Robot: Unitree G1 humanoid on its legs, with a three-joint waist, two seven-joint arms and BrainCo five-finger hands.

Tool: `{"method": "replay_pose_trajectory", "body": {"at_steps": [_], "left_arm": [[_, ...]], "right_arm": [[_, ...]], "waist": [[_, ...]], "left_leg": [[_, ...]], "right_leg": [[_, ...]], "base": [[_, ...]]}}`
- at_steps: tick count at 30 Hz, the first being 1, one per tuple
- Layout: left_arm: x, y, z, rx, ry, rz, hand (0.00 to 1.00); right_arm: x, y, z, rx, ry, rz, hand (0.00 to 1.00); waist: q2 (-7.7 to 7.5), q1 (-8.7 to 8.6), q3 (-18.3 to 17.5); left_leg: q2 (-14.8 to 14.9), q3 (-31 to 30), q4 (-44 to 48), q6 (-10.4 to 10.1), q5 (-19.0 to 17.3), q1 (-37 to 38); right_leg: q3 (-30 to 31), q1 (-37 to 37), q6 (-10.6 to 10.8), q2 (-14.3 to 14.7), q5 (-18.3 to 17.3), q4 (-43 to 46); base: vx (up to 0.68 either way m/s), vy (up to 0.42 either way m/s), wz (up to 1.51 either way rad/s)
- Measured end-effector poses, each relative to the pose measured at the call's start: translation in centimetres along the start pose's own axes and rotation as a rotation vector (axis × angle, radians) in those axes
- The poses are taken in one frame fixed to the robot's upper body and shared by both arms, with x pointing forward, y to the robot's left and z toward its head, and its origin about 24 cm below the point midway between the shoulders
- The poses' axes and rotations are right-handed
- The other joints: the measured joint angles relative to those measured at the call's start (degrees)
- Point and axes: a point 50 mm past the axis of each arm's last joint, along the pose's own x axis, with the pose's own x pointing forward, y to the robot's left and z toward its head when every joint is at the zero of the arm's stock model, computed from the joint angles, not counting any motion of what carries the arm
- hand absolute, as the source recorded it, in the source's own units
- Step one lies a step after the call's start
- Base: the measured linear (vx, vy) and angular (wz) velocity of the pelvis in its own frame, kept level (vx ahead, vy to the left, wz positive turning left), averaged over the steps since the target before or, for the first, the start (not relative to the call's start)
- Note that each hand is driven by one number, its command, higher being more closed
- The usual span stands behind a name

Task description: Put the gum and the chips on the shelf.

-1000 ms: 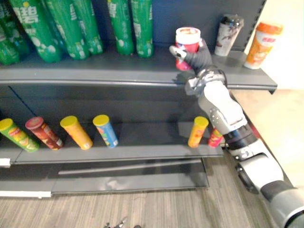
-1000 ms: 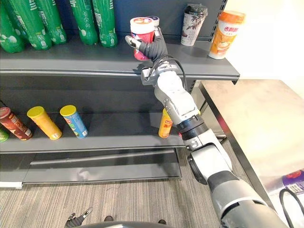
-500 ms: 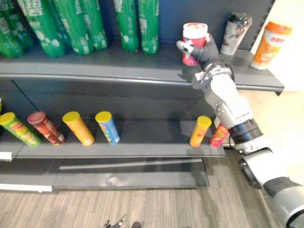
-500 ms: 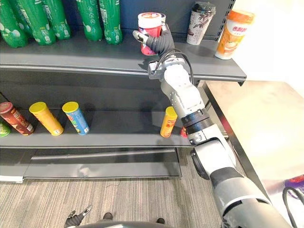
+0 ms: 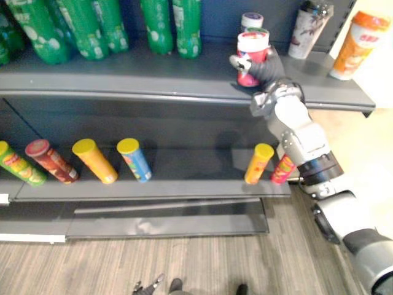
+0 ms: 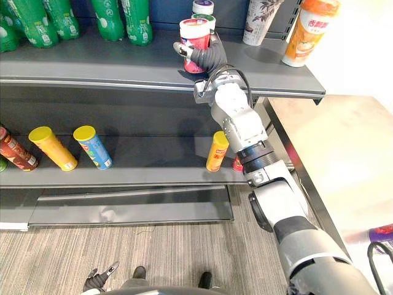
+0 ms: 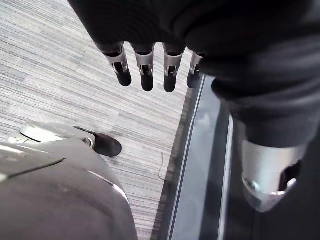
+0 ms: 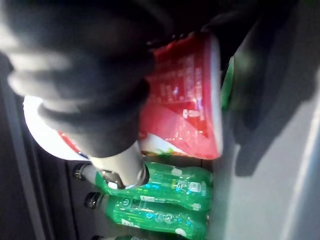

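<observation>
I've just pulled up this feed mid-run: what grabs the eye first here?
The right hand, curled round a red tub with a white lid, at the top shelf, just in front of two other tubs. Next, the row of green bottles along that shelf's left, and the tilted chip tubes on the lower shelf. The left hand hangs open over the floor.

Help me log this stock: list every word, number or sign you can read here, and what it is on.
No text here reads clearly enough to quote.
On the red gum tub held in the right hand: fine print, blurred.
On the green bottles: white characters, too blurred.
On the orange cup: red characters, too small.
On the chip cans: label print, too small.
</observation>
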Motion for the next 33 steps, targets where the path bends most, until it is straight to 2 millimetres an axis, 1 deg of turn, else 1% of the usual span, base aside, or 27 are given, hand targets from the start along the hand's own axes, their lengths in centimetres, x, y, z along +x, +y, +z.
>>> {"method": "replay_pose_trajectory", "body": {"at_steps": [4,8,14,22,23,27,33], "left_arm": [[0.0,0.0,0.0,-0.001,-0.002,0.0,0.0],[0.0,-0.1,0.5,-0.006,-0.02,-0.005,0.0],[0.1,-0.1,0.5,-0.005,-0.021,-0.004,0.0],[0.1,-0.1,0.5,-0.005,-0.021,-0.005,0.0],[0.1,-0.1,0.5,-0.005,-0.021,-0.005,0.0],[0.0,-0.1,0.5,0.004,-0.023,-0.005,0.0],[0.0,0.0,0.5,0.022,-0.031,-0.006,0.0]], "right_arm": [[0.0,-0.3,-0.1,-0.001,-0.001,-0.008,1.0],[0.1,-0.9,0.5,0.016,-0.039,-0.017,1.0],[0.0,-1.7,0.8,-0.005,-0.059,-0.026,1.0],[-0.4,-2.2,0.7,-0.003,-0.069,0.002,1.0],[-0.6,-2.1,0.7,-0.001,-0.072,0.005,0.0],[-0.8,-2.0,0.6,0.003,-0.077,0.03,0.0],[-1.2,-1.6,1.0,0.008,-0.099,0.069,0.0]], "waist": [[-0.01,0.04,0.1],[-0.16,0.04,1.5],[-0.24,-0.03,1.5],[-0.24,-0.11,1.5],[-0.24,-0.12,1.5],[-0.23,-0.37,1.5],[-0.24,-1.23,1.5]], "left_leg": [[0.0,0.0,0.0,0.0,0.0,0.0],[0.0,0.1,0.0,0.1,0.0,-0.1],[0.0,0.2,-0.1,0.1,0.0,0.0],[0.0,0.4,-0.1,0.1,0.0,0.2],[0.0,0.5,-0.1,0.1,0.0,0.2],[0.0,0.8,-0.1,0.1,0.0,0.4],[0.0,1.3,-0.2,0.1,0.0,0.2]], "right_leg": [[0.0,0.0,0.0,0.0,0.0,0.1],[0.1,-0.1,0.0,-0.1,0.0,0.4],[0.3,-0.4,0.0,-0.1,0.0,0.4],[0.7,-0.4,0.0,0.0,0.0,0.4],[0.9,-0.4,0.0,0.0,0.0,0.4],[1.2,-0.4,0.0,0.0,0.0,0.5],[1.6,-1.0,0.0,0.0,0.0,0.6]], "base": [[0.0,0.0,0.0],[0.0,0.0,0.0],[0.0,0.0,0.0],[0.0,0.0,0.0],[-0.01,0.0,-0.04],[0.0,0.0,-0.02],[0.0,0.001,-0.04]]}}
